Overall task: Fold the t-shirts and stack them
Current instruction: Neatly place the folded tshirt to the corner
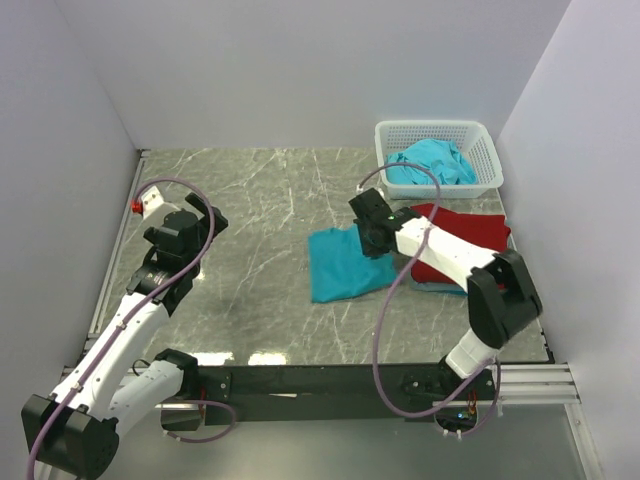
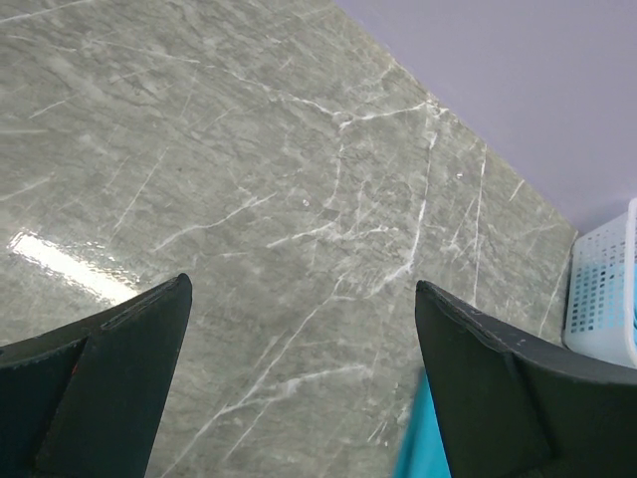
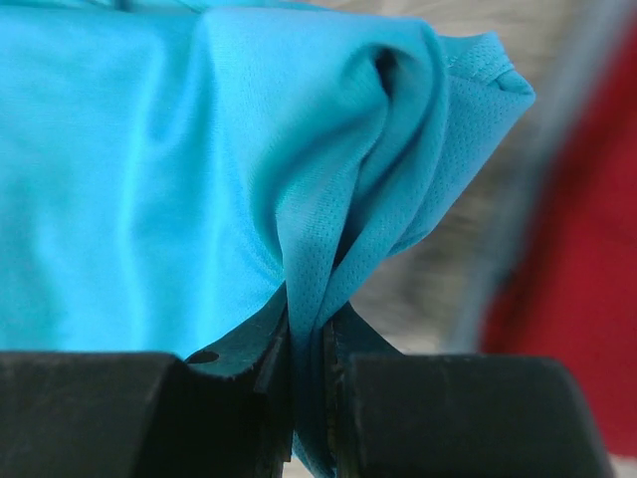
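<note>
**Risk: thin one-handed pinch, shirt may slip or drag**

Right gripper [image 3: 309, 339] is pressed together on a bunched fold of the teal t-shirt [image 1: 340, 268]. The wrist view shows only a thin ridge of cloth between the fingertips. That shirt lies folded into a compact rectangle right of the table's [image 1: 250, 200] centre, its right edge touching or just beside the red t-shirt [image 1: 470, 232] by the right edge. More teal t-shirts [image 1: 430, 160] sit in the basket [image 1: 480, 135] at the far right corner.

Watch for:
- Slip: with so little cloth in the pinch, a quick pull could strip it out.
- Wrong layers: you can't tell how many are caught, so the fold could come out skewed.
- Drag: left gripper [image 2: 302, 286] is spread wide, holding nothing, well apart near the left edge. With nothing anchoring the shirt, it may slide.
- Red t-shirt could get shoved or caught up.
- Right arm's cable [image 1: 385, 310] hangs by the shirt's right edge and could snag.
</note>
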`<state>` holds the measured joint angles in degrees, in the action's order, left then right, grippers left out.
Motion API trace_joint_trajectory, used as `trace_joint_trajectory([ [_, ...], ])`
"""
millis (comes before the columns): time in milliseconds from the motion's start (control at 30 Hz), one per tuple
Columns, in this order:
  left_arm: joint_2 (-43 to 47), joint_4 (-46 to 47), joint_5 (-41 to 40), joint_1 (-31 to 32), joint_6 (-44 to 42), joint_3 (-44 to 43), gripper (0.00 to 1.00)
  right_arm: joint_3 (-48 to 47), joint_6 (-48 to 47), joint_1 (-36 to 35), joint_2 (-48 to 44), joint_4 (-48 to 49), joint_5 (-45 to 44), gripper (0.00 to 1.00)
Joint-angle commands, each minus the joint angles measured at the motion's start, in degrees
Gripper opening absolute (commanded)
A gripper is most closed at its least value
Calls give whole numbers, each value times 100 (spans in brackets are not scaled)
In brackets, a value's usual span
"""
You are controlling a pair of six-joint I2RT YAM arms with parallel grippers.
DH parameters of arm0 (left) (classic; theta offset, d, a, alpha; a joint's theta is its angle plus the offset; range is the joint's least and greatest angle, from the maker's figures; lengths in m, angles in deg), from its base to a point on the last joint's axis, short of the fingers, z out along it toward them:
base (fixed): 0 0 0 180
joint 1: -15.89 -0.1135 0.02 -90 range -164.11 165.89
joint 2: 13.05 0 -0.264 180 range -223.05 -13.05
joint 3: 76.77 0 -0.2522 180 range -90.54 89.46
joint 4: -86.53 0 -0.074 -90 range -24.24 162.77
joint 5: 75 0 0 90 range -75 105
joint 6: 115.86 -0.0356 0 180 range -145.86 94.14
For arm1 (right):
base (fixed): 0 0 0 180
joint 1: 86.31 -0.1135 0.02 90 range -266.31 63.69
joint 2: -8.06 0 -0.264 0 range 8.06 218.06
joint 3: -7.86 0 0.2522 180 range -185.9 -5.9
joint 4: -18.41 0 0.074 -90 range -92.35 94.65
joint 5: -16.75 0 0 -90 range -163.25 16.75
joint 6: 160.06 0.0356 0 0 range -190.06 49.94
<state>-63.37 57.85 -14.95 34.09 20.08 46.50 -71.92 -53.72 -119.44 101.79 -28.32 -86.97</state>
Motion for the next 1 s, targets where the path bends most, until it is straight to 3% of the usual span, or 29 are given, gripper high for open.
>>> trace_joint_trajectory([
  [0, 146, -46, -203, -27, 30, -19, 99, 28, -201, 17, -653, -429, -1255, 0],
  [333, 278, -143, -414, -44, 109, -2, 99, -183, -763, 236, -1155, -1492, -1942, 0],
  [967, 436, -213, -661, -53, 162, 24, 99, -1333, -1265, 851, -1560, -2248, -1406, 0],
])
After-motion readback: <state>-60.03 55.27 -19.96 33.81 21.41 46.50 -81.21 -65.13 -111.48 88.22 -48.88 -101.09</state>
